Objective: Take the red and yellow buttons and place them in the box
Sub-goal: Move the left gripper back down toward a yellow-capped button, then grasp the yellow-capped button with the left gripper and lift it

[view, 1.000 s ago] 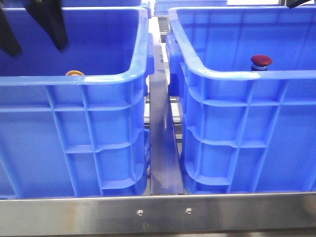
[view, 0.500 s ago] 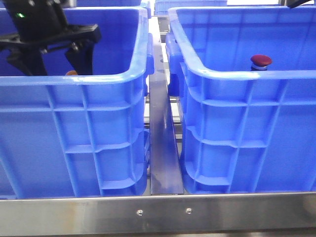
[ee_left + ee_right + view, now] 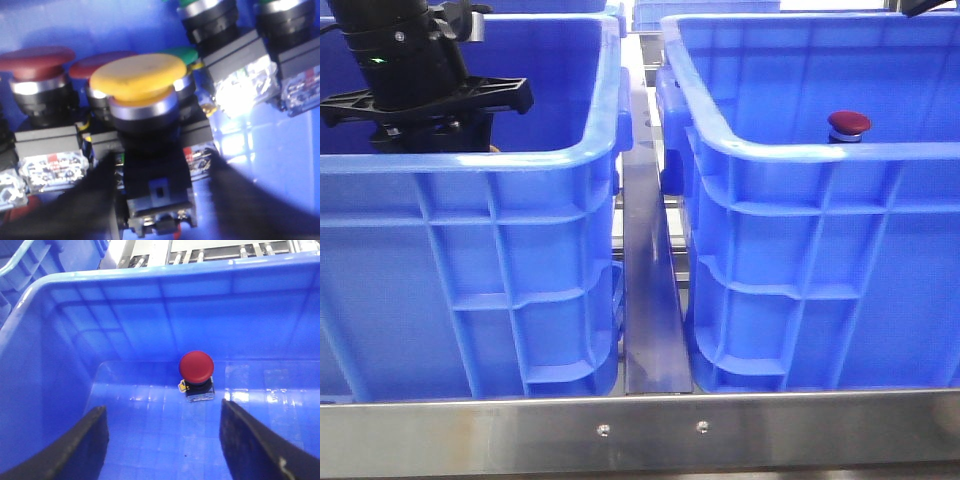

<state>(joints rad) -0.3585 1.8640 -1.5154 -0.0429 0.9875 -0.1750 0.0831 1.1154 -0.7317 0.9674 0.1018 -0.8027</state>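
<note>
Since the earlier frame, the left arm has sunk deeper into the left blue crate (image 3: 470, 160) at the upper left of the front view, so its black wrist now sits just behind the near rim and hides the orange-yellow cap that showed there before. The left hand (image 3: 160, 200) itself is hidden below that rim in this view. In the left wrist view, its two dark blurred fingers (image 3: 90, 200) stand wide on either side of a yellow button (image 3: 137, 77), whose black body fills the lower centre of the frame; whether they touch it cannot be told. Beside the yellow button, toward the left edge of that frame, stands a dark-red button (image 3: 35, 62) with a silver collar, and green-capped buttons (image 3: 200, 5) crowd the upper right.

On the right of the front view, the second blue crate (image 3: 820, 155) holds a single red button (image 3: 848, 124), its cap peeking over the near rim. The right wrist view shows this red button (image 3: 196, 367) upright on the crate floor near the far wall. The right hand (image 3: 165, 440) hangs above it, fingers (image 3: 85, 445) spread wide and holding nothing. A metal rail (image 3: 650, 300) runs between the two crates.
</note>
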